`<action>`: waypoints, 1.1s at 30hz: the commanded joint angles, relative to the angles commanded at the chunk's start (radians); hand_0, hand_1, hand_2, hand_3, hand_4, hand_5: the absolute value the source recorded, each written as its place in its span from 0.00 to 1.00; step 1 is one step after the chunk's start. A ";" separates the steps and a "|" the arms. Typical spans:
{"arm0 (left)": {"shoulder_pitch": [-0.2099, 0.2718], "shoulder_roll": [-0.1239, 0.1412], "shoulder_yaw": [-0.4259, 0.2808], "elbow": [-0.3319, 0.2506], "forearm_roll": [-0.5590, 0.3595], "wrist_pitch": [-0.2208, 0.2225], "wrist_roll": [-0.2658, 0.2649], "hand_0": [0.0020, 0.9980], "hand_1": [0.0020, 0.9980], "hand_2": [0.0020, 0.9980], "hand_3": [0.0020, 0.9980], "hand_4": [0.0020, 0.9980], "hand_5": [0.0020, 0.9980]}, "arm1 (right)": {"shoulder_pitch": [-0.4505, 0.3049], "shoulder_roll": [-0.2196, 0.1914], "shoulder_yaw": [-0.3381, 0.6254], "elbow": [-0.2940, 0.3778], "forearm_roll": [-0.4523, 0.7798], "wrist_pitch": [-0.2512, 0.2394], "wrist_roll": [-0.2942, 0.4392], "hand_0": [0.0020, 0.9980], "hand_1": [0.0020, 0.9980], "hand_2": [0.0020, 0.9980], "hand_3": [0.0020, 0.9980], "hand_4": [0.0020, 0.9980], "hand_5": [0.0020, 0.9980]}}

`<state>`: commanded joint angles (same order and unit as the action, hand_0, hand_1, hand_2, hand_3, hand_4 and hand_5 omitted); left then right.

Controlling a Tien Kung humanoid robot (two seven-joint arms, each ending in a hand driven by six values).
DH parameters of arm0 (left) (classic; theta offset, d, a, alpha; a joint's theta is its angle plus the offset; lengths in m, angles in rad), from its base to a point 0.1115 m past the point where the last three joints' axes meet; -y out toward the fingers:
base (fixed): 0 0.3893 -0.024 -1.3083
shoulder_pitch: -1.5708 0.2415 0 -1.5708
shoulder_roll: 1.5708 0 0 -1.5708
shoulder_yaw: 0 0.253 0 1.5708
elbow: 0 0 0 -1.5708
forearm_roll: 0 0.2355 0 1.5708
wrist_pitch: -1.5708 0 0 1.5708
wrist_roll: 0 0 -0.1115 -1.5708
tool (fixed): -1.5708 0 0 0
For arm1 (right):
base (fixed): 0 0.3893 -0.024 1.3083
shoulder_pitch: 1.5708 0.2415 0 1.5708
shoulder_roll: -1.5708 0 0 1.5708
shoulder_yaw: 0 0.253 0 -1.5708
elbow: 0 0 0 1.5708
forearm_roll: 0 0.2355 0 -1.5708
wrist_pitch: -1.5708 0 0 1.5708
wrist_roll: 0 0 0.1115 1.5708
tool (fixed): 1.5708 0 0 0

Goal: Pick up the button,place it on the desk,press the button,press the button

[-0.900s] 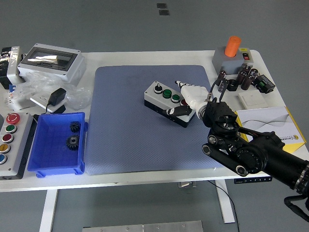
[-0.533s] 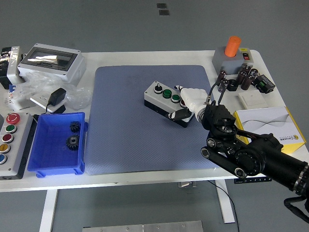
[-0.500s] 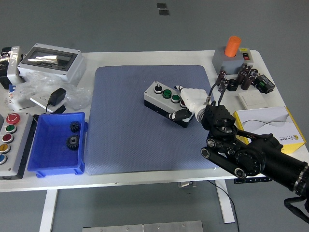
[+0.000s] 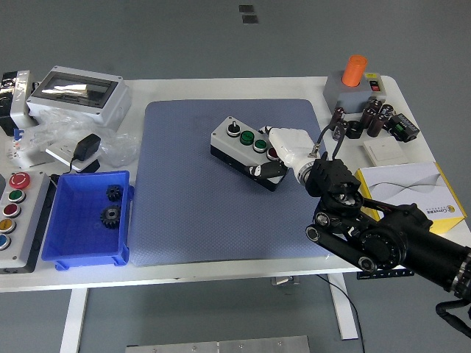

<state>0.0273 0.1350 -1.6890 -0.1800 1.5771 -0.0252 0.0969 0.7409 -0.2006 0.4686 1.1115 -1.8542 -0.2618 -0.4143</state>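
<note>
The right hand [image 4: 288, 151] rests on the button box's [image 4: 246, 153] right end, fingers curled over it, the box's long axis running up-left across the mat [image 4: 191, 198].

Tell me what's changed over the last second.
The button box slid left and slightly toward the table's far side on the mat, with the right hand following, still on its right end. The blue bin and everything else stayed put.

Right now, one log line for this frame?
right hand: on button box, fingers over its right end | box: on blue mat | left arm: out of view
</note>
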 joint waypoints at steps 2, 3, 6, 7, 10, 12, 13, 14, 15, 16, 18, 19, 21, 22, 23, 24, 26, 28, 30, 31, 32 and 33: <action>0.000 0.000 0.000 0.000 -0.001 0.000 -0.001 0.73 0.74 0.63 0.71 0.61 0.16 | 0.003 -0.014 0.003 0.029 0.007 -0.015 0.036 0.17 0.42 0.40 0.45 0.52 0.01; 0.000 -0.001 0.001 0.000 -0.002 0.001 -0.001 0.73 0.74 0.63 0.71 0.61 0.16 | 0.004 -0.019 0.003 0.039 0.009 -0.020 0.051 0.17 0.42 0.40 0.45 0.52 0.01; -0.001 -0.001 -0.001 0.000 -0.001 0.002 -0.002 0.73 0.74 0.63 0.71 0.61 0.17 | 0.013 -0.046 -0.001 0.077 0.010 0.000 0.124 0.18 0.42 0.39 0.42 0.46 0.00; -0.001 0.000 -0.001 0.000 -0.002 0.002 -0.002 0.73 0.74 0.63 0.71 0.61 0.17 | 0.016 -0.055 -0.005 0.087 0.004 0.015 0.151 0.18 0.42 0.39 0.42 0.46 0.00; -0.001 -0.001 0.000 0.000 -0.004 0.003 -0.003 0.73 0.74 0.63 0.71 0.61 0.17 | 0.022 -0.077 -0.012 0.111 -0.019 0.058 0.225 0.18 0.42 0.39 0.42 0.46 0.00; -0.001 -0.001 -0.001 0.000 -0.004 0.004 -0.003 0.73 0.74 0.63 0.71 0.61 0.16 | 0.023 -0.088 -0.016 0.123 -0.045 0.080 0.273 0.19 0.41 0.36 0.40 0.43 0.00; -0.001 -0.001 0.000 0.000 -0.005 0.004 -0.003 0.73 0.74 0.63 0.71 0.61 0.16 | 0.023 -0.092 -0.018 0.128 -0.061 0.089 0.295 0.19 0.41 0.36 0.40 0.43 0.00; -0.001 -0.002 0.000 0.000 -0.005 0.004 -0.003 0.73 0.74 0.63 0.71 0.61 0.16 | 0.023 -0.094 -0.021 0.129 -0.074 0.097 0.314 0.19 0.41 0.36 0.40 0.43 0.00; -0.001 -0.002 0.000 0.000 -0.005 0.004 -0.003 0.73 0.74 0.63 0.71 0.61 0.16 | 0.022 -0.096 -0.024 0.129 -0.085 0.105 0.332 0.19 0.41 0.36 0.40 0.43 0.00; -0.002 -0.002 -0.001 0.000 -0.005 0.004 -0.003 0.73 0.74 0.63 0.71 0.61 0.16 | 0.021 -0.096 -0.027 0.126 -0.095 0.112 0.345 0.19 0.41 0.36 0.40 0.43 0.00; -0.002 -0.002 0.000 0.000 -0.005 0.004 -0.003 0.73 0.74 0.63 0.71 0.62 0.17 | 0.019 -0.095 -0.030 0.118 -0.110 0.122 0.363 0.21 0.42 0.36 0.41 0.43 0.00; -0.002 -0.003 0.000 0.000 -0.005 0.004 -0.003 0.73 0.74 0.63 0.71 0.62 0.17 | 0.018 -0.094 -0.030 0.112 -0.119 0.125 0.371 0.21 0.42 0.36 0.41 0.43 0.00; -0.003 -0.003 0.001 0.000 -0.006 0.004 -0.003 0.73 0.74 0.63 0.71 0.62 0.17 | 0.016 -0.092 -0.030 0.101 -0.138 0.128 0.383 0.21 0.42 0.36 0.41 0.43 0.00; -0.003 -0.003 0.001 0.000 -0.006 0.004 -0.003 0.73 0.74 0.63 0.71 0.62 0.17 | 0.016 -0.091 -0.030 0.096 -0.146 0.129 0.387 0.21 0.42 0.36 0.41 0.43 0.00; -0.003 -0.003 0.001 0.000 -0.006 0.004 -0.003 0.73 0.74 0.64 0.71 0.63 0.19 | 0.015 -0.090 -0.030 0.089 -0.154 0.130 0.390 0.25 0.45 0.37 0.41 0.43 0.00; -0.003 -0.003 0.001 0.000 -0.006 0.004 -0.003 0.73 0.74 0.64 0.71 0.63 0.19 | 0.014 -0.090 -0.031 0.083 -0.158 0.131 0.392 0.25 0.45 0.37 0.41 0.43 0.00; -0.003 -0.004 0.001 0.000 -0.006 0.003 -0.003 0.73 0.74 0.64 0.71 0.63 0.19 | 0.011 -0.088 -0.031 0.071 -0.161 0.134 0.393 0.25 0.45 0.37 0.41 0.43 0.00; -0.003 -0.004 0.001 0.000 -0.006 0.003 -0.003 0.73 0.74 0.64 0.71 0.63 0.19 | 0.008 -0.086 -0.031 0.060 -0.163 0.136 0.393 0.25 0.45 0.37 0.41 0.43 0.00; -0.004 -0.004 0.002 0.000 -0.007 0.003 -0.003 0.73 0.74 0.64 0.72 0.64 0.22 | 0.006 -0.085 -0.031 0.053 -0.164 0.137 0.393 0.27 0.47 0.38 0.41 0.44 0.00; -0.004 -0.004 0.002 0.000 -0.007 0.003 -0.002 0.73 0.74 0.64 0.72 0.64 0.22 | 0.006 -0.084 -0.030 0.050 -0.165 0.138 0.394 0.27 0.47 0.38 0.41 0.44 0.00; -0.004 -0.004 0.002 0.000 -0.007 0.003 -0.002 0.73 0.74 0.64 0.72 0.64 0.22 | 0.006 -0.084 -0.030 0.047 -0.166 0.140 0.395 0.27 0.47 0.38 0.41 0.44 0.00; -0.004 -0.004 0.002 0.000 -0.006 0.003 -0.002 0.73 0.74 0.64 0.72 0.64 0.22 | 0.005 -0.083 -0.028 0.045 -0.166 0.142 0.396 0.27 0.47 0.38 0.41 0.44 0.00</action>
<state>0.0231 0.1309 -1.6871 -0.1800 1.5712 -0.0219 0.0949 0.7462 -0.2835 0.4402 1.1562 -2.0202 -0.1196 -0.0181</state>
